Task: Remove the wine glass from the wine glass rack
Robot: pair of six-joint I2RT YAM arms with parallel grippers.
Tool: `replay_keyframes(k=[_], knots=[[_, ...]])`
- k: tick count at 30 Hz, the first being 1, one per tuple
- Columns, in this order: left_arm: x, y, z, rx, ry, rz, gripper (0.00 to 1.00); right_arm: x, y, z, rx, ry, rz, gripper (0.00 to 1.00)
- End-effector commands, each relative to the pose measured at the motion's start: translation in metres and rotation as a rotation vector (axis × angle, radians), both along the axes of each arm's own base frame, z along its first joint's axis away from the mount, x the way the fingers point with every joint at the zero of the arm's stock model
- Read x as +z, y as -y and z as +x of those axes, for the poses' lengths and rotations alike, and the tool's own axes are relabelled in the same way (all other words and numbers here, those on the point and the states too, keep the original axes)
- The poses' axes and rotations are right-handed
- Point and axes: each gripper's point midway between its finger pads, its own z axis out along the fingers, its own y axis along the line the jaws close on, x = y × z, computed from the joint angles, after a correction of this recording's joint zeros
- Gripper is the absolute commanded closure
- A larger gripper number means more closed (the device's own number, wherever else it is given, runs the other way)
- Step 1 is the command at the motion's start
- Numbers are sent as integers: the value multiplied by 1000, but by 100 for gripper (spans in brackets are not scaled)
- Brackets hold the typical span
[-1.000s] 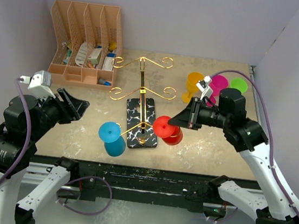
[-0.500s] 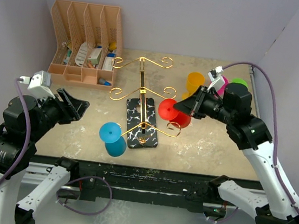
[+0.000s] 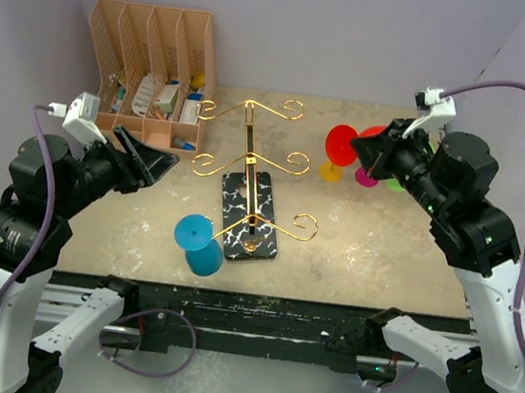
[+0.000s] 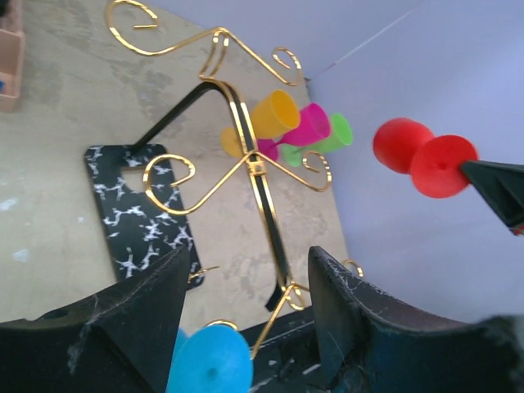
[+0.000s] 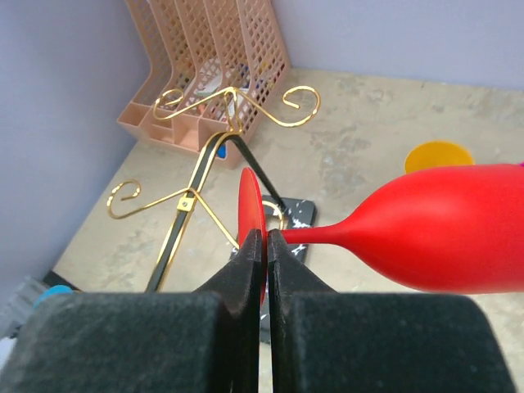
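Note:
The wine glass rack [image 3: 249,152] is a gold wire stand on a black marble base [image 3: 249,216]; it also shows in the left wrist view [image 4: 246,155] and the right wrist view [image 5: 192,196]. My right gripper [image 3: 372,149] is shut on the foot of a red wine glass [image 3: 342,143] and holds it in the air, right of the rack and clear of its hooks. The right wrist view shows the fingers [image 5: 267,236] clamped on the foot disc, the bowl [image 5: 442,225] pointing right. A blue wine glass [image 3: 197,243] hangs on the lower left hook. My left gripper [image 3: 151,164] is open and empty, left of the rack.
Yellow [image 3: 331,172], magenta [image 3: 369,178] and green [image 3: 396,184] glasses stand on the table at the back right, under the held glass. A peach slotted organiser [image 3: 150,58] with small items stands at the back left. Walls close in on both sides.
My right gripper has carried the red glass off the rack's lower right hook, up and toward the back right. My left gripper has shifted slightly up and right.

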Motion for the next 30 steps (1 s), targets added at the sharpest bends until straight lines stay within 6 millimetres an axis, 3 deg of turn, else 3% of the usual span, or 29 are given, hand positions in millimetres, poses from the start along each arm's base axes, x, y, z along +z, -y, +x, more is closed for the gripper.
replay_keyframes(k=[1,7,15,18,24,30], knots=[[54,26,1,-110,73,-165,36,25,-14,18,80,190,-116,100],[80,53,-3,-246,22,-354,35,62,-38,5,160,446,-144,100],[92,72,-1,-357,-45,-513,34,99,-68,-15,254,669,-201,100],[91,76,-1,-384,-68,-545,34,100,-90,-22,281,732,-277,100],[88,79,-1,-406,-117,-599,34,80,-143,-39,280,831,-447,100],[87,80,-6,-407,-154,-645,34,72,-171,-54,242,916,-555,100]])
